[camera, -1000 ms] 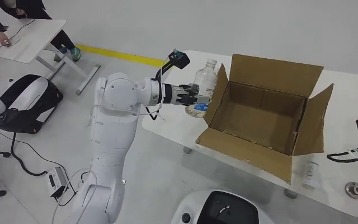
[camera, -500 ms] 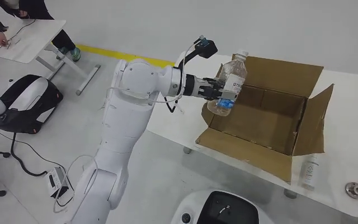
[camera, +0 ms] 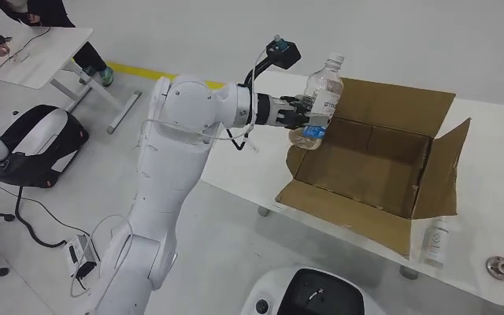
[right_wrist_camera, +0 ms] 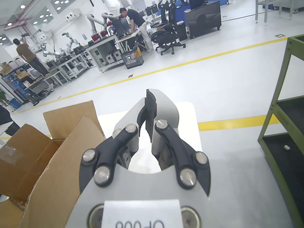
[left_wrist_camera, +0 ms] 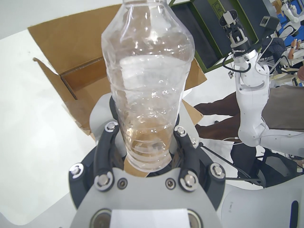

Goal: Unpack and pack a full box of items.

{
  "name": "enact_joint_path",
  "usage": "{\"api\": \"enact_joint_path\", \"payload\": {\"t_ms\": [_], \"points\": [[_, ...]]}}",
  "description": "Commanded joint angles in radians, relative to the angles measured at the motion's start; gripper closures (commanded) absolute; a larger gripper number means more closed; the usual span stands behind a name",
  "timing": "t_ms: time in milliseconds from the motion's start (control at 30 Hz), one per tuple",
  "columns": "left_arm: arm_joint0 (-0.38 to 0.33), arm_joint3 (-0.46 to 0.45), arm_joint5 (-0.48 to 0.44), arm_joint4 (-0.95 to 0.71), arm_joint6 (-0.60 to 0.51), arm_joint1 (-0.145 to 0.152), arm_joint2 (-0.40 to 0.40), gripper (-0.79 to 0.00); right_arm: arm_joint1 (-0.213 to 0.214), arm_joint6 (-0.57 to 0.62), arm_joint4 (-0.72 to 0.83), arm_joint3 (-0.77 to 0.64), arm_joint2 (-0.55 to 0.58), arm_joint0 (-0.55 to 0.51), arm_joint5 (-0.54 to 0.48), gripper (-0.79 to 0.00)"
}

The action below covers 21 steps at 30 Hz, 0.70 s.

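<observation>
Gripping a clear plastic water bottle [camera: 320, 94] near its base, the left pincer [camera: 305, 120] is holding it roughly level in the air over the 10 o'clock corner of an open cardboard box [camera: 364, 167] sitting on the white counter [camera: 244, 169]. The right pincer [right_wrist_camera: 148, 110] is closed on nothing, pads pressing together. A small white bottle [camera: 435, 242] is lying at the box's 5 o'clock.

There's the glossy white arm of rounded shells [camera: 189, 118], a dark band at its wrist, thin black and white cables [camera: 256, 75] looping up to a small black camera block [camera: 282, 52]. On the left gripper [left_wrist_camera: 145, 129]: a grey metal plate, curved black links, and round silver screws [left_wrist_camera: 75, 169]. The right gripper [right_wrist_camera: 149, 110] matches, with ribbed black pads [right_wrist_camera: 150, 105] on pale grey fingers [right_wrist_camera: 167, 112] and a white label with black print [right_wrist_camera: 141, 213].
</observation>
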Motion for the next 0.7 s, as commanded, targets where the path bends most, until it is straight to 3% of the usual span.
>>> {"api": "enact_joint_path", "payload": {"t_ms": [0,133,300,433,667], "points": [[0.005,-0.003,-0.003,-0.043,-0.013,0.005,-0.016,0.000,0.001,0.001,0.000,-0.001,0.000,-0.001,-0.001,0.000],[-0.003,0.007,0.004,-0.119,-0.049,0.008,0.015,0.000,0.002,0.000,0.000,-0.009,-0.001,-0.003,-0.003,0.000],[-0.044,0.052,0.044,-0.186,-0.057,0.000,0.114,0.000,0.004,-0.006,0.004,-0.027,0.011,-0.009,0.003,0.000],[-0.083,0.127,0.115,-0.197,-0.053,-0.015,0.228,0.000,0.006,-0.018,0.012,-0.037,0.035,-0.009,0.022,0.000],[-0.136,0.268,0.148,-0.182,-0.027,-0.038,0.372,0.000,0.010,-0.019,0.018,-0.033,0.063,-0.012,0.028,0.000]]}}
